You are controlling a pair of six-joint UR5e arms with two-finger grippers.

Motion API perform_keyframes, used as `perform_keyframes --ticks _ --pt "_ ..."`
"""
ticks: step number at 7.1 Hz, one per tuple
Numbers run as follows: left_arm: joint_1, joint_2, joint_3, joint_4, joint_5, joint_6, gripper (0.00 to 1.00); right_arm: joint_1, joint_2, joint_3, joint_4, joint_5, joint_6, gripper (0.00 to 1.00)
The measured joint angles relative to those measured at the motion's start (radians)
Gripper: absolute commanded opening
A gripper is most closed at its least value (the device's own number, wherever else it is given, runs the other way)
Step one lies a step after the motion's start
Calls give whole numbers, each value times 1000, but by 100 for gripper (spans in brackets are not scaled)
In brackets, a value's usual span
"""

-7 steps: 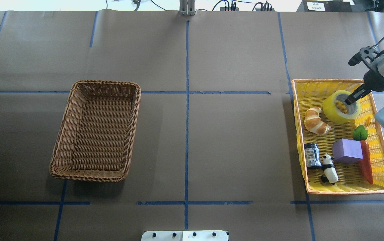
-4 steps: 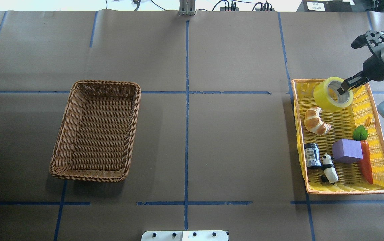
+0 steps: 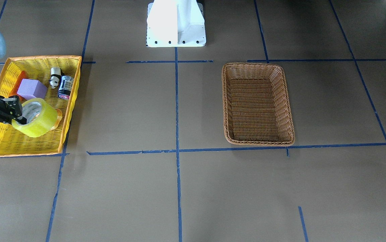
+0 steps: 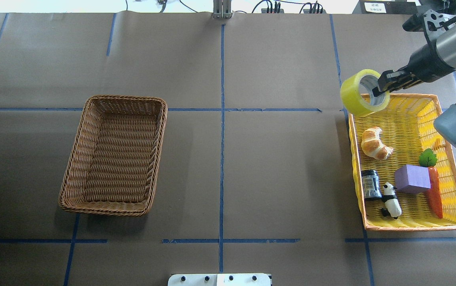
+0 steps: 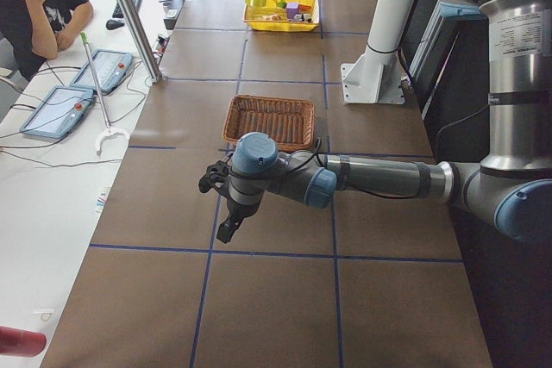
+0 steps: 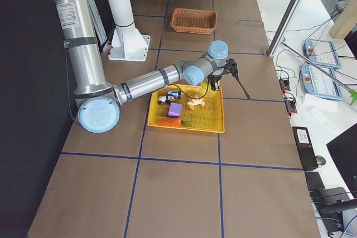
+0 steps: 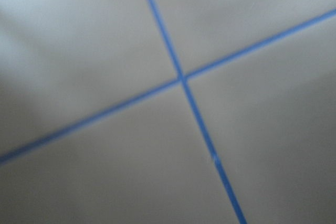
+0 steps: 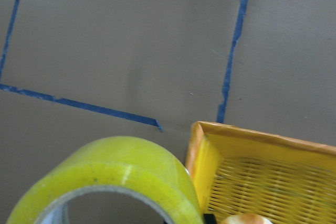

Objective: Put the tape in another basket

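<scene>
Right pincer [image 4: 378, 90] clamped, held high; left pincer [image 5: 226, 232] higher still (state unclear).

Table [image 4: 275, 167]: flat top, covered in brown paper, with blue tape lines [image 4: 222, 139] forming a grid of rectangles.

Overhead view, directly on the paper:
- brown wicker basket [image 4: 114, 159], left of centre, slightly skewed, upper end over a horizontal line
- yellow basket [image 4: 414, 228] with orange rim, at the right edge, long side running top to bottom, lower rim just above a horizontal line
- white base plate [image 4: 219, 279], bottom centre, on the centre vertical line

The baskets are well apart, with the centre line between them.
</scene>
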Motion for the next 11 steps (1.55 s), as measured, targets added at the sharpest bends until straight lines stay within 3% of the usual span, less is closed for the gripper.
perform_keyframes --ticks 2,5,7,11 --pt "86 -12 -9 -122 -49 -262 100 -54 45 48 1 -36 149 1" --pt "256 -27 -32 -344 -51 -595 100 -189 115 95 60 -193 406 1" --pt "347 -90 -55 -406 -49 -842 100 -290 117 86 301 -314 625 2" --pt "561 -245 -67 -664 -52 -1383 100 -410 86 71 781 -358 812 0"
